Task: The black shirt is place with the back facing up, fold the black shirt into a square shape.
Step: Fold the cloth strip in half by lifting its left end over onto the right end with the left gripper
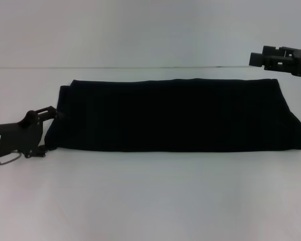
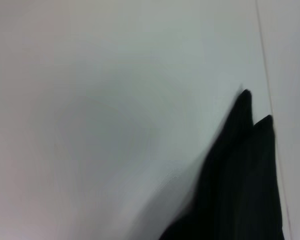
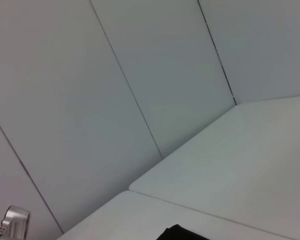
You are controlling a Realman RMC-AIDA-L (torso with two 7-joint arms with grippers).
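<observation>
**A:** Black shirt [image 1: 175, 114] is lying as a long flat band across the middle of the table [image 1: 150, 201], running side to side, closer to the far edge than the near one. Not square yet, my guess is one more fold end over end.

**B:** Grippers?

**A:** Left gripper [image 1: 52, 113] is low at the shirt's left end, tips right against the cloth. The fingers are apart, not closed on fabric. Right gripper [image 1: 258, 57] is up above the far right corner of the shirt, off the cloth, can't tell its finger state.

**B:** Left wrist cam any help?

**A:** No, just two pointed black layers of cloth over white tabletop.

**B:** So how to do it well?

**A:** I'd pinch every layer at the left end, lift just clear, carry it straight over to the right end, line up the edges, then let go. Missing a lower layer looks like the main risk.
</observation>
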